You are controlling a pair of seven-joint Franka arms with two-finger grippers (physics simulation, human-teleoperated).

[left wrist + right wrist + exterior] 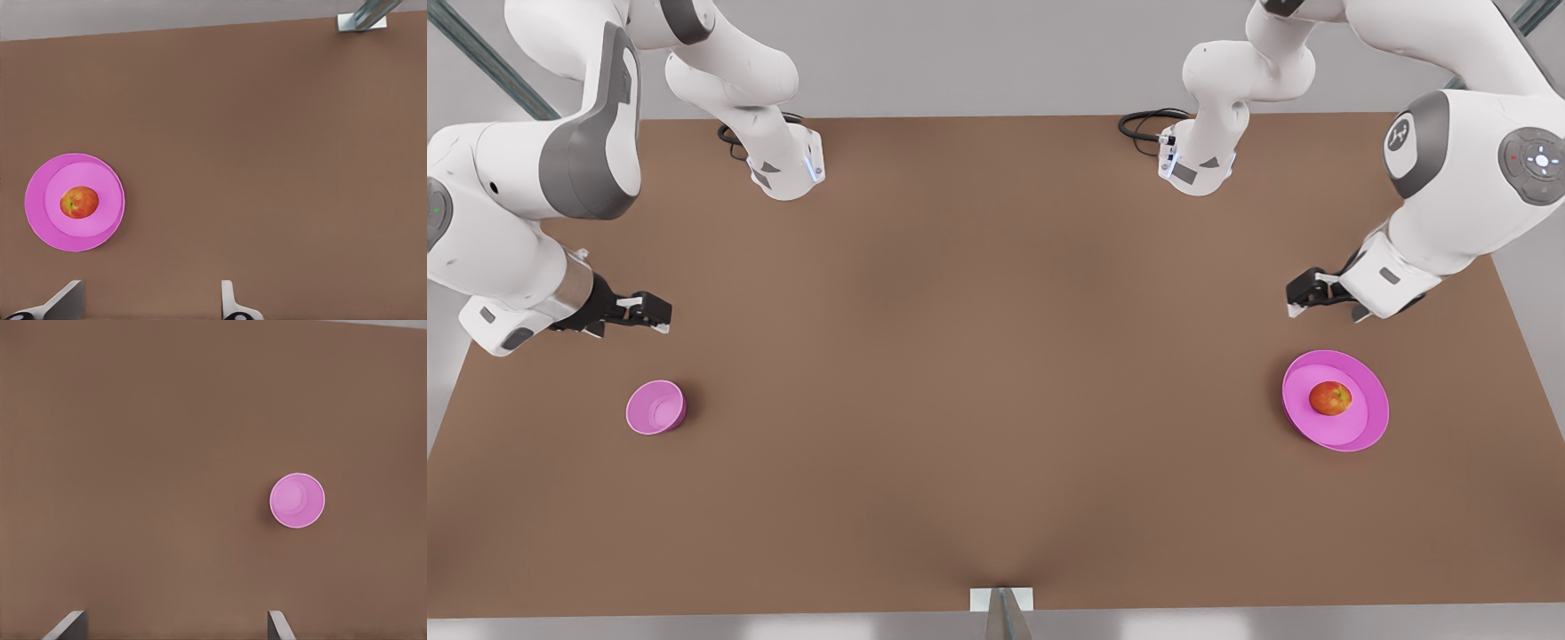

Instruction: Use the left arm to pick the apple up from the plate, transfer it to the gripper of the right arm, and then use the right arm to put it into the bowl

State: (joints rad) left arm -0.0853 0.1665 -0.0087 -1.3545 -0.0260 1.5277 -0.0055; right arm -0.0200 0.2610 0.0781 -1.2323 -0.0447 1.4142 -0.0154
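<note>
Bring your left gripper (1294,298), jaws spread, down centred over the apple (1330,398) on the plate (1369,431); pinch its widest part. Right gripper (660,313) waits nr the bowl (655,407), jaws spread.

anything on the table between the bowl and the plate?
No. In the front view, bare brown table runs from the bowl to the plate holding the apple.
</note>
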